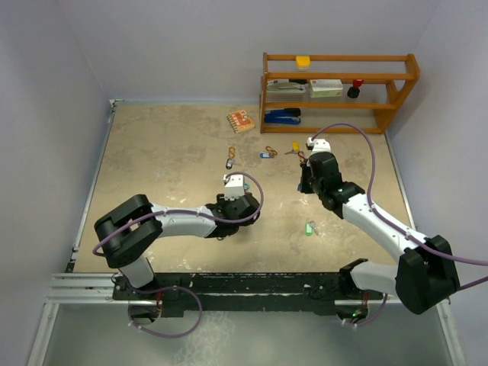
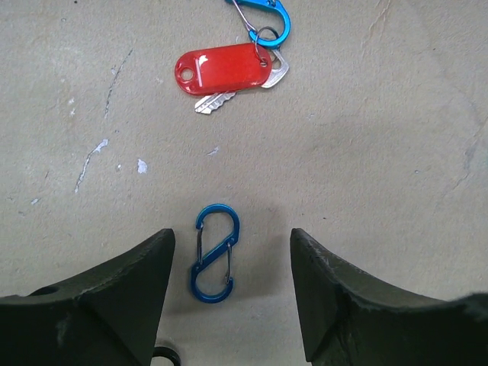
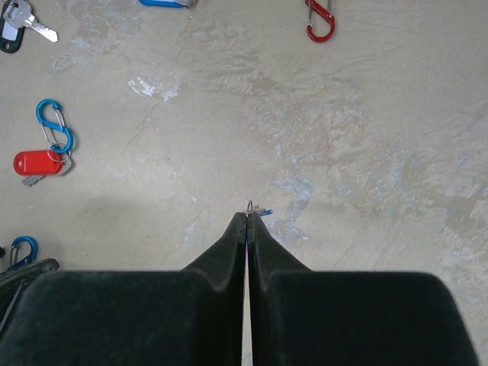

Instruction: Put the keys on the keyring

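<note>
My left gripper point(image 2: 229, 236) hangs open just above the table, and a blue S-shaped clip point(image 2: 215, 253) lies between its fingers, touching neither. Beyond it lies a red-tagged key point(image 2: 225, 70), hooked by its small ring to a second blue clip point(image 2: 268, 15). My right gripper point(image 3: 248, 217) is shut on something thin; only a small wire ring point(image 3: 249, 206) and a blue sliver stick out at the tips. A black-tagged key point(image 3: 19, 23) and a red clip point(image 3: 320, 19) lie further off. Green-tagged point(image 1: 309, 228) and yellow-tagged point(image 1: 295, 148) keys lie near the right arm.
A wooden shelf point(image 1: 339, 91) with a stapler and boxes stands at the back right. An orange booklet point(image 1: 240, 120) lies at the back middle. Another key with a blue tag point(image 1: 267, 154) lies between the arms. Walls close the table on three sides.
</note>
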